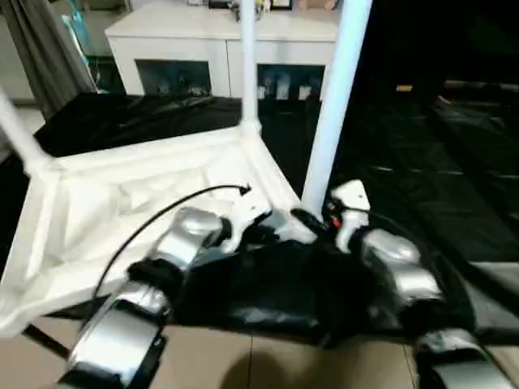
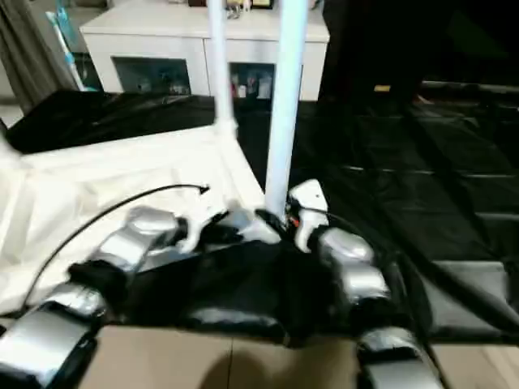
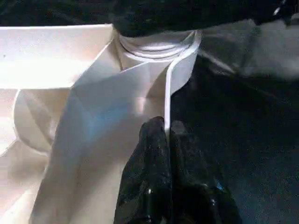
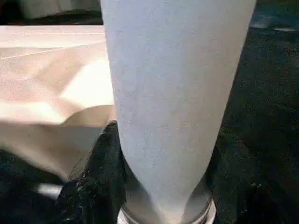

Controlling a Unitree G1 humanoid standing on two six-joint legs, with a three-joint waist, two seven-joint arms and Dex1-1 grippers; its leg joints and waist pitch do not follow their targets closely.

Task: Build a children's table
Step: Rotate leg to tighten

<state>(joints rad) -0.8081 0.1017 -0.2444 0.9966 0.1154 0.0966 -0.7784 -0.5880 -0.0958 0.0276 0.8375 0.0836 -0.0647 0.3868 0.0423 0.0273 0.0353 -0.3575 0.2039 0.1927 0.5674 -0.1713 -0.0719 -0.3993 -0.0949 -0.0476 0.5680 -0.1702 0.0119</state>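
Observation:
The white table top (image 1: 122,203) lies underside up on a black sheet. A white leg (image 1: 332,105) stands upright in its near right corner socket (image 3: 154,46). My right gripper (image 1: 312,220) is shut on this leg low down, with a black finger (image 4: 100,172) on each side of the tube. Just left of it, my left gripper (image 3: 166,140) is shut on the thin rim of the table top beside that socket. Another leg (image 1: 247,65) rises from the far right corner, and one more (image 1: 16,130) leans up at the left corner.
A white cabinet (image 1: 186,49) with glass doors stands behind. The black sheet (image 1: 422,162) spreads to the right and back. Tiled floor (image 1: 243,365) shows at the near edge. A thin black cable (image 1: 162,209) arcs over my left forearm. A grey curtain (image 1: 49,49) hangs far left.

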